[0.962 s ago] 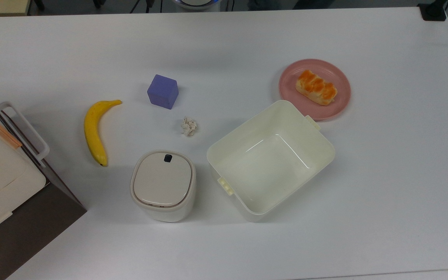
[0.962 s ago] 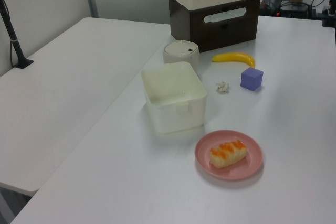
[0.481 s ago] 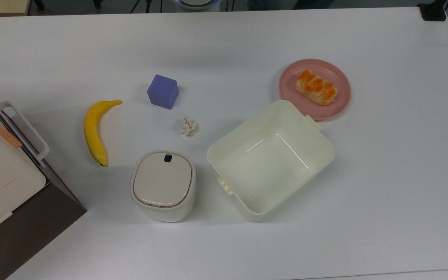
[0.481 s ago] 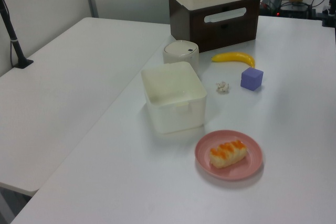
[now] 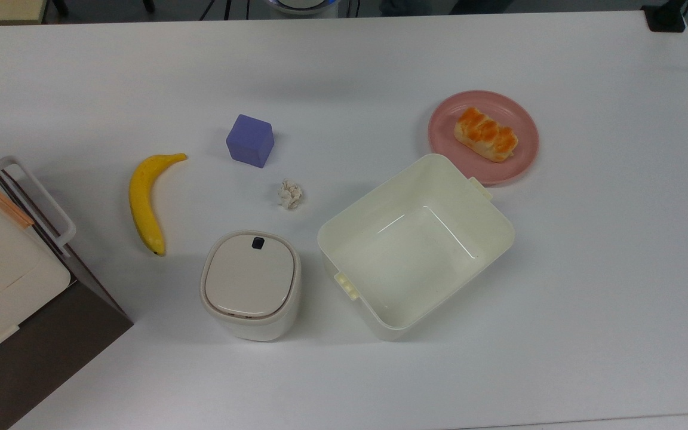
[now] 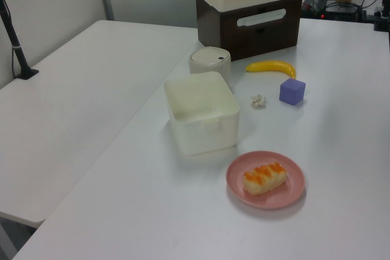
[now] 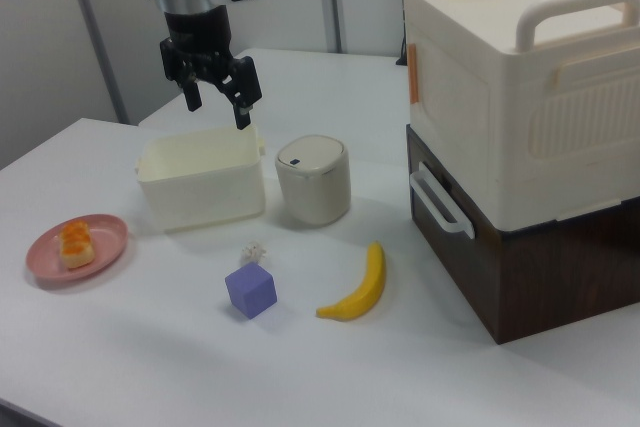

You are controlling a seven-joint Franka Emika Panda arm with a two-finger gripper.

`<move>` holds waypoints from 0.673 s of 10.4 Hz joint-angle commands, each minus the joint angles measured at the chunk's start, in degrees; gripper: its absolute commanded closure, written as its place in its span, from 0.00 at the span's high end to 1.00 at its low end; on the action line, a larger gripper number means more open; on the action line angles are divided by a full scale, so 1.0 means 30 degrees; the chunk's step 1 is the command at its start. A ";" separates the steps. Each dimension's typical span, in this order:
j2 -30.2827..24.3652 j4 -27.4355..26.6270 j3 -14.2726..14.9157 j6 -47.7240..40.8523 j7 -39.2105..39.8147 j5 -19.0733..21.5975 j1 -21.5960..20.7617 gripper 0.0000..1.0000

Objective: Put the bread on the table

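The bread (image 5: 485,134) is lying on the pink plate (image 5: 520,164) (not yet the counter (image 5: 589,286)), while the gripper (image 7: 216,97) is hovering high, jaws spread, holding nothing.

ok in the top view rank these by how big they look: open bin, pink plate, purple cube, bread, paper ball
Largest to smallest in the top view:
1. open bin
2. pink plate
3. bread and purple cube look about alike, so no ranking between them
4. paper ball
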State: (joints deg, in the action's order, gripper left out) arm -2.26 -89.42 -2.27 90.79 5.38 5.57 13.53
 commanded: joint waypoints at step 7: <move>-0.0213 0.0041 0.0257 -0.0292 -0.2113 0.0281 0.0001 1.00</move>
State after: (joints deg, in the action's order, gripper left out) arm -2.26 -89.42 -2.23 90.79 0.70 5.57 13.81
